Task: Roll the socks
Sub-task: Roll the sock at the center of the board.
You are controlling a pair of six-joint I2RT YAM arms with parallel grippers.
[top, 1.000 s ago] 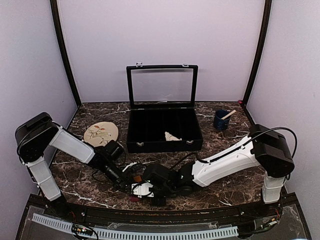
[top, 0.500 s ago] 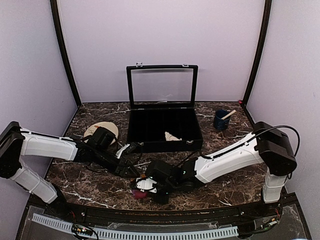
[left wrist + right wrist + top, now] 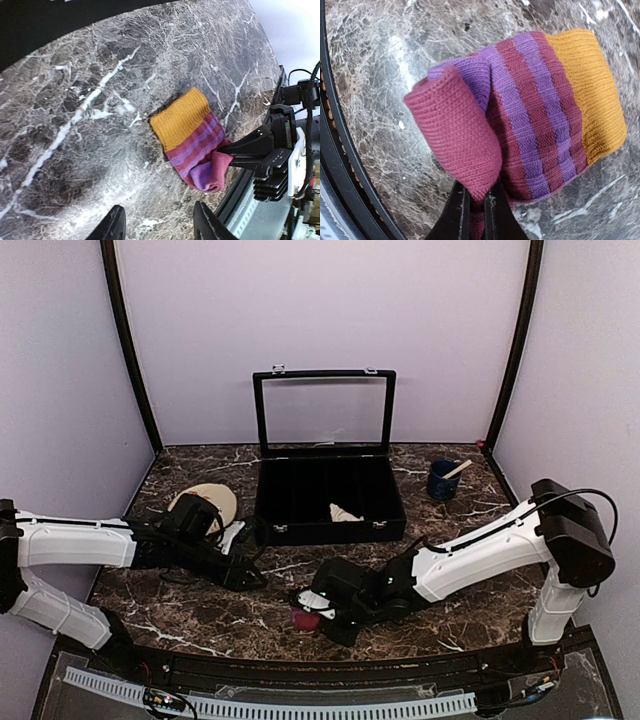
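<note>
The maroon-purple sock is found on the marble table, in front of the black case and well apart from it, close to the table's near edge. Its maroon end is folded up over the striped middle and is pinched between the closed fingers of the right gripper. The orange end is laid flat on the marble. The left gripper is held just above the table, in front of the case's left corner and a short way from the sock. Its fingers are spread apart and nothing is held between them. The cream sock is seen inside the case, toward its front right, under the raised glass lid. A tan mat is placed just left of the case, and a blue cup to its right.
</note>
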